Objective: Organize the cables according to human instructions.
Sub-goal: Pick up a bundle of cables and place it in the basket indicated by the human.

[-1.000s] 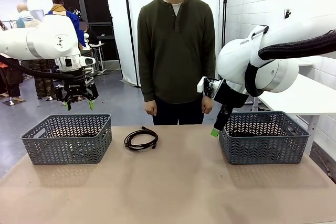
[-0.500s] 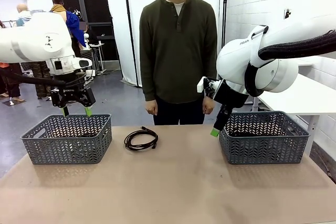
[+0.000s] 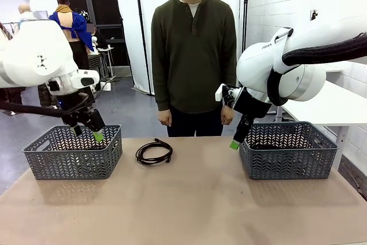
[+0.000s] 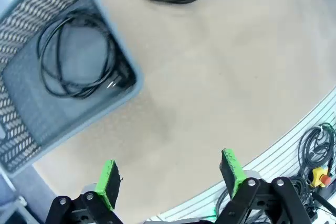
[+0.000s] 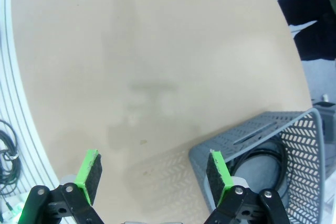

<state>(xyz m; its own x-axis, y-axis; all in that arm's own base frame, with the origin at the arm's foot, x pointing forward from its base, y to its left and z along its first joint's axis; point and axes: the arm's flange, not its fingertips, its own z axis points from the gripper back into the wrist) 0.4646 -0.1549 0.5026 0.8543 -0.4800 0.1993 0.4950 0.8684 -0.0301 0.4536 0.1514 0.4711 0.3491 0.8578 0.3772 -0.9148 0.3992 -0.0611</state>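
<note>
1. Recording one loose cable (image 3: pixel 153 153) coiled flat on the table (image 3: pixel 189 210), between the two baskets and nearer the left basket (image 3: pixel 71 159), with one end sticking out toward the person (image 3: pixel 194 55).
2. Found a second cable (image 4: pixel 73 59) lying inside the left basket and dark coils (image 5: pixel 265 156) inside the right basket (image 3: pixel 287 162). Cannot tell the count there.
3. Found the left fingers (image 3: pixel 97 135) spread wide, holding nothing, tilted above the table on the near side of the left basket. Found the right fingers (image 3: pixel 235 143) likewise wide and empty, hanging just beside the inner wall of the right basket.
4. Noted the person's hands (image 3: pixel 165 119) hanging at the sides, pointing at neither basket. Judged the main hazard: choosing a basket for the loose cable without a clear signal, ending in wrong sorting.
5. Judged likely on a low approach: scraping the table with the pads, or pinching a single strand and leaving the coil to unravel and trail during the lift.
6. Judged possible for the left fingers: clipping the basket rim on the way past, given the closeness to it, and so shoving the basket or hooking the lattice.
7. Judged possible at release: a trailing end catching on the lattice wall or hanging over the rim, leaving the cable half outside.
8. Judged possible with both arms heading for the middle: crowding over the same cable.
</note>
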